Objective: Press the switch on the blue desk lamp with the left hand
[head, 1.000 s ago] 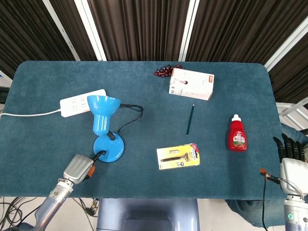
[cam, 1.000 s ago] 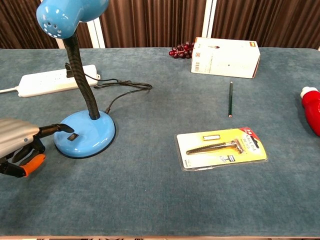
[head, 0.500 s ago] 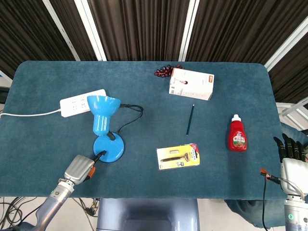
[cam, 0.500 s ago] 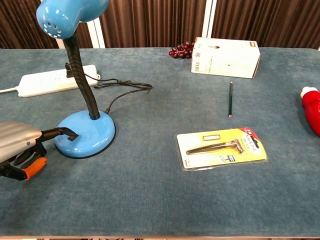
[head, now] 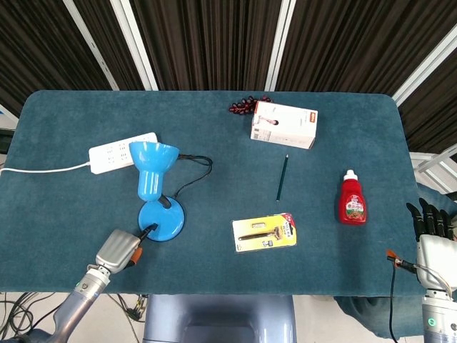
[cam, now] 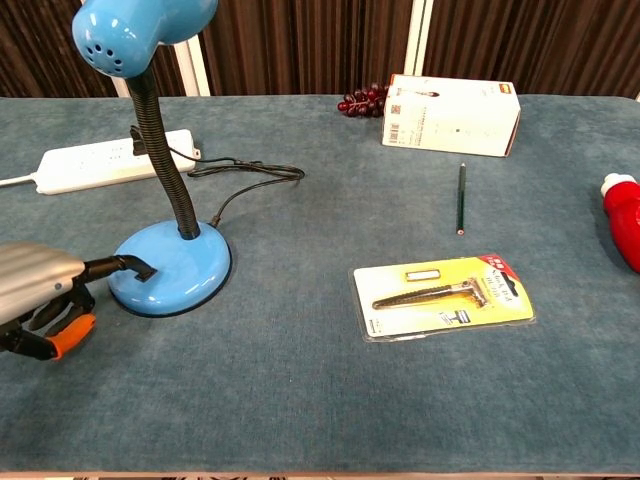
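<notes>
The blue desk lamp stands at the table's left, its round base (head: 166,214) (cam: 180,268) near the front edge and its shade (head: 152,163) (cam: 140,28) on a black gooseneck. My left hand (head: 120,249) (cam: 35,283) lies just left of the base. One black finger (cam: 128,265) reaches out and its tip rests on the switch at the base's front left, hiding it. The other fingers are curled under. My right hand (head: 430,230) hangs off the table's right front corner, fingers straight, holding nothing.
A white power strip (head: 121,151) lies behind the lamp, with the lamp's black cord (cam: 240,172) looping to it. A packaged razor (head: 264,231), a pencil (head: 283,177), a red bottle (head: 351,199), a white box (head: 284,124) and grapes (head: 243,106) lie to the right.
The left hand's outstretched finger dipped from just above the base down onto the switch, covering it, and has stayed there. The right hand has not moved.
</notes>
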